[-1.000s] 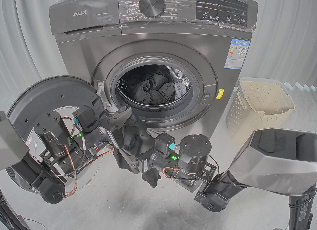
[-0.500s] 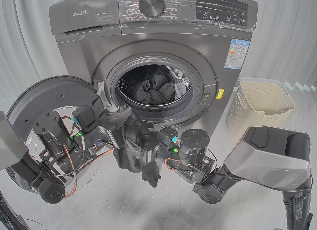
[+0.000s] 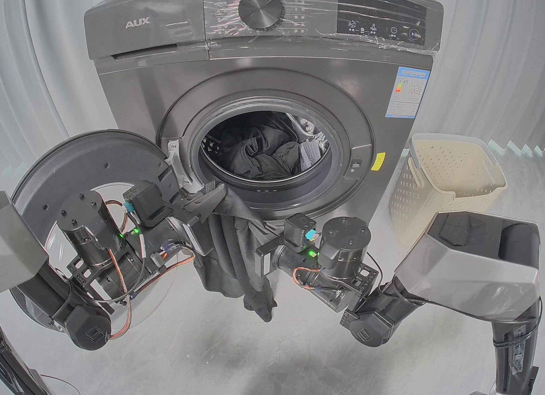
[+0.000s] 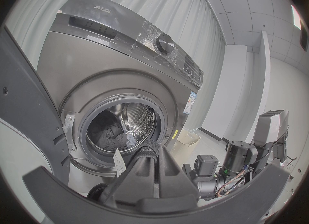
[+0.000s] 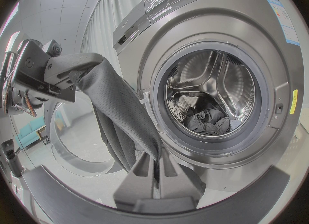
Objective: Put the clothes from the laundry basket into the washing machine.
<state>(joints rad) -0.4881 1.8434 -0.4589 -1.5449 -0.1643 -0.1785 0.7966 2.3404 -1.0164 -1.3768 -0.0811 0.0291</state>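
Holding dark grey mesh garment (image 3: 230, 248) at centre frame, pinched in clenched left gripper (image 3: 211, 194) and clenched right gripper (image 5: 156, 165), draped just below open porthole of grey metal front-loading washing machine (image 3: 170, 81). Other dark crumpled clothes (image 3: 258, 155) inside drum. Cream perforated plastic laundry basket (image 3: 448, 180) at right on glossy grey floor (image 3: 227, 351). White pleated curtains (image 3: 494, 44) behind.

You have bright, even light from overhead; a ceiling panel (image 4: 294, 12) glows in the left wrist view. Glare streaks the plastic film (image 3: 295, 10) on the washing machine (image 3: 261, 72) and the steel drum (image 5: 209, 83). Floor (image 3: 227, 351) shadows are faint. Both wrist views bow strongly, with black corners.
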